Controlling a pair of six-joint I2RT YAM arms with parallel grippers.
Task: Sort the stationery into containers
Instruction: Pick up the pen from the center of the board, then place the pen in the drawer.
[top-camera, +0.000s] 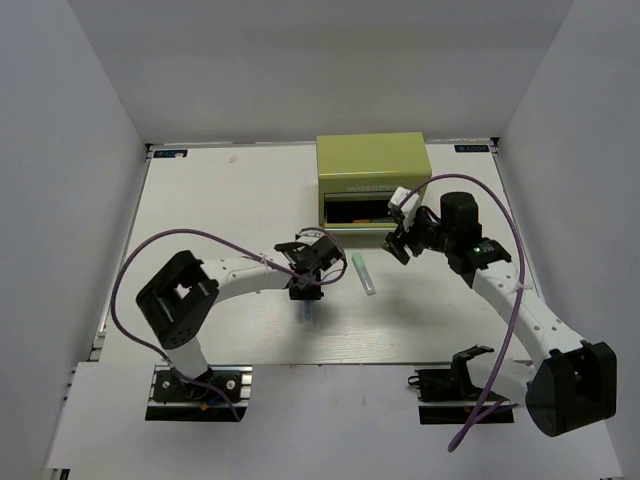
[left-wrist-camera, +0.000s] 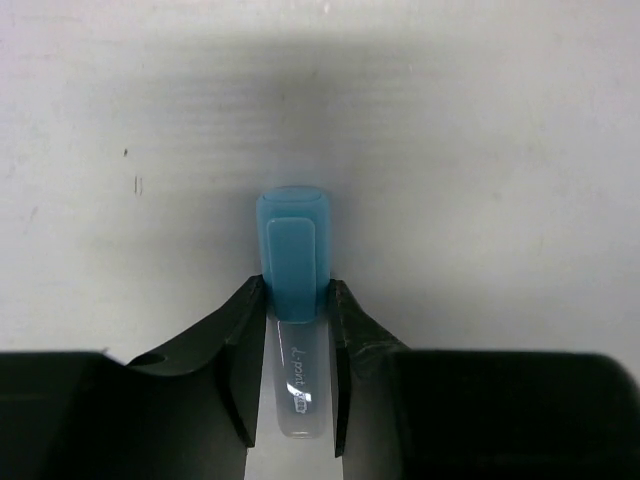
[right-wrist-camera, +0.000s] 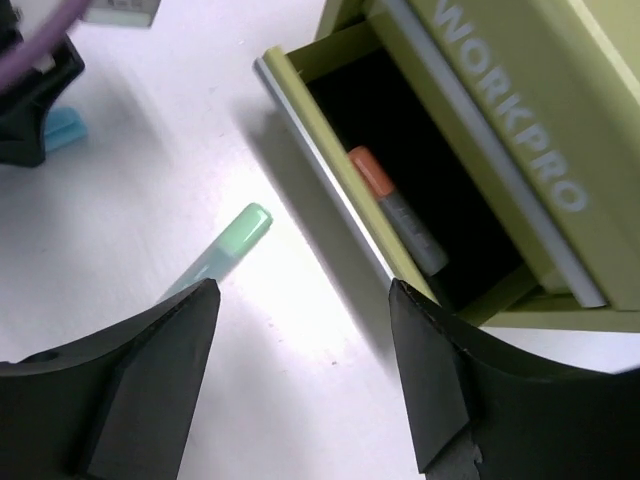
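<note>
1. Our left tool (left-wrist-camera: 296, 292) is pinching the blue-capped marker (left-wrist-camera: 292, 245) where the cap meets the clear barrel. The marker's long axis runs straight out between the fingers, with the cap pointing away from the wrist.
2. From above, we see that tool at mid-desk (top-camera: 220, 200), with a sliver of blue on its near side. We cannot tell whether the marker touches the desk.
3. The green-capped marker (top-camera: 364, 272) lies free on the desk between the two tools. Its long axis runs roughly near to far at a slight slant, cap toward the olive chest (top-camera: 373, 165).
4. The orange-capped marker (right-wrist-camera: 395, 210) lies inside the open lower drawer (right-wrist-camera: 330, 170), along its front wall.
5. Our right tool (right-wrist-camera: 300, 300) is spread wide and holds nothing, just in front of that drawer.
</note>
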